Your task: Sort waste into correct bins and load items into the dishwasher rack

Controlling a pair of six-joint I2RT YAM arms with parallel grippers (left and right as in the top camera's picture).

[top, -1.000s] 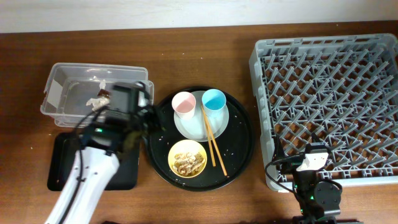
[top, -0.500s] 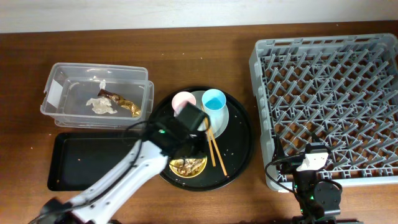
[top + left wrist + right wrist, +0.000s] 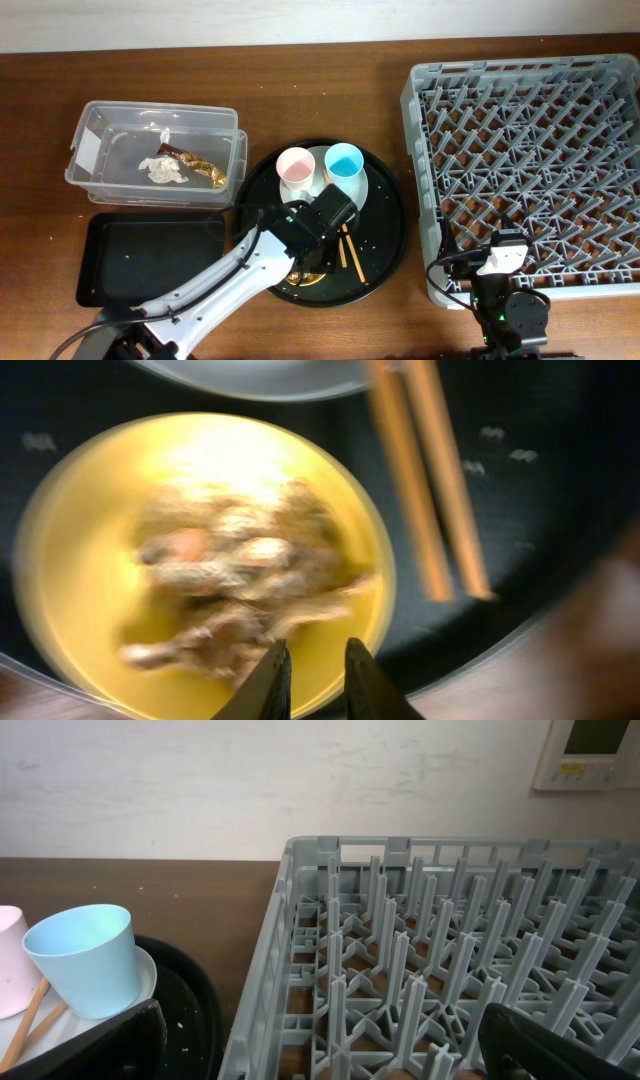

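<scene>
Left arm (image 3: 300, 235) hides most of yellow bowl (image 3: 322, 268) at overhead lower centre. Left wrist view blurred; food scraps (image 3: 235, 585) indistinct, chopsticks (image 3: 425, 480) cut off at top edge.

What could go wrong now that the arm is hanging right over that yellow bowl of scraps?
The left tool sits at the near rim of the yellow bowl, which is piled with food scraps; a clumsy grip could tip it and spill them onto the round black tray. The chopsticks lie close beside and might get knocked.

Left end effector (image 3: 310, 678) low and nearly closed, fingertips close together; right end effector (image 3: 320, 1050) parked, fingers spread wide.
</scene>
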